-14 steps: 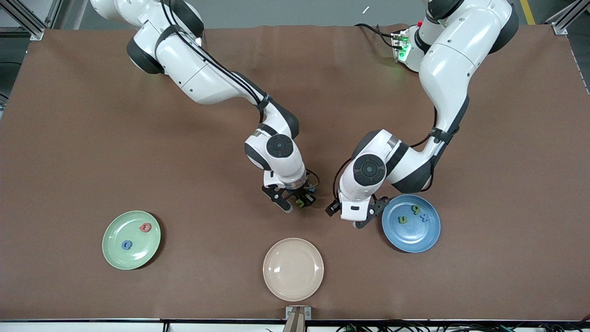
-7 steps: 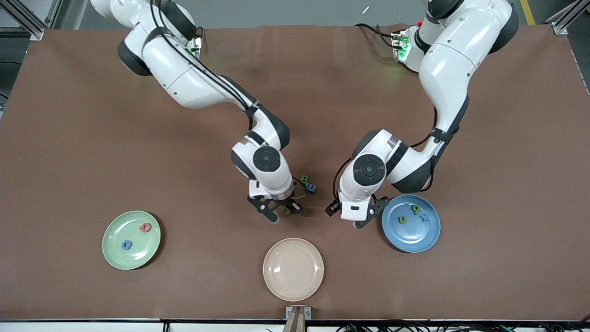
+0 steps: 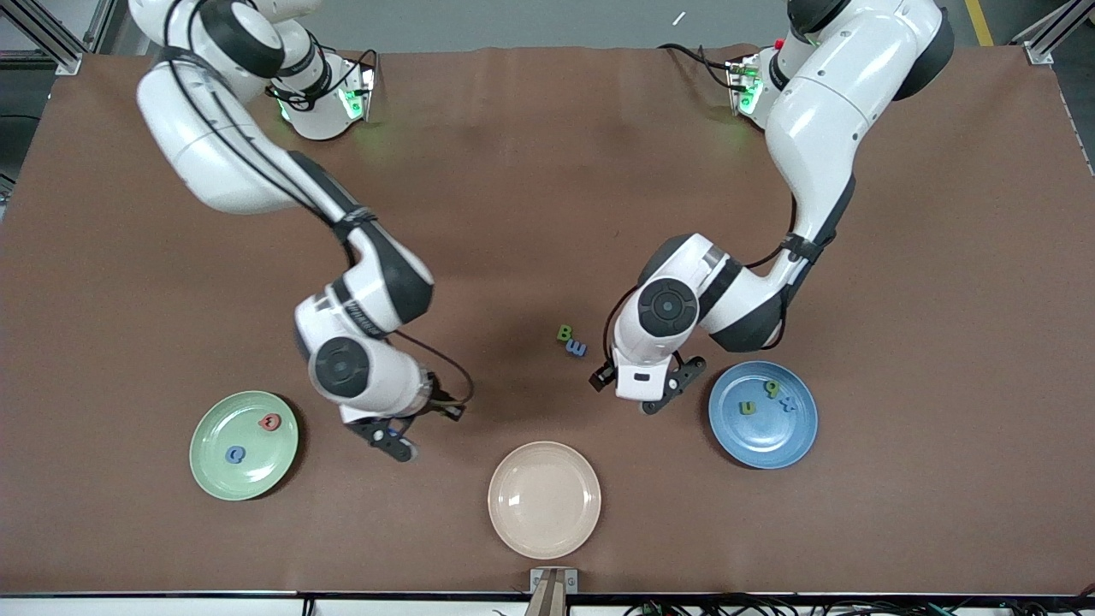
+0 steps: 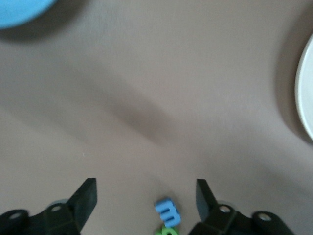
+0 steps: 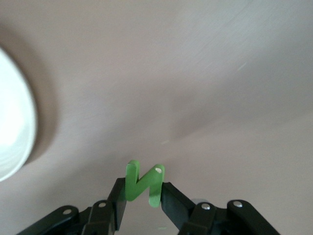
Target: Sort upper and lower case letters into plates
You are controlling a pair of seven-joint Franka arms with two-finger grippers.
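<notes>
My right gripper (image 3: 395,441) is shut on a green letter N (image 5: 144,184) and holds it above the table between the pale green plate (image 3: 224,479) and the cream plate. The green plate holds a pink letter (image 3: 270,421) and a blue letter (image 3: 235,454). My left gripper (image 3: 645,395) is open and empty beside the blue plate (image 3: 766,445), which holds a green u (image 3: 748,407), a green q (image 3: 772,389) and a blue letter (image 3: 788,405). A green B (image 3: 565,332) and a blue letter (image 3: 578,348) lie together mid-table; the blue one shows between my left fingers (image 4: 167,212).
A cream-beige plate (image 3: 544,499) sits at the table edge nearest the front camera, between the two arms. Its rim shows in the left wrist view (image 4: 305,93). A pale plate edge (image 5: 12,127) shows in the right wrist view; I cannot tell which plate it is.
My right gripper has carried the green N away from the two mid-table letters toward the pale green plate. My left gripper has shifted slightly toward those letters.
</notes>
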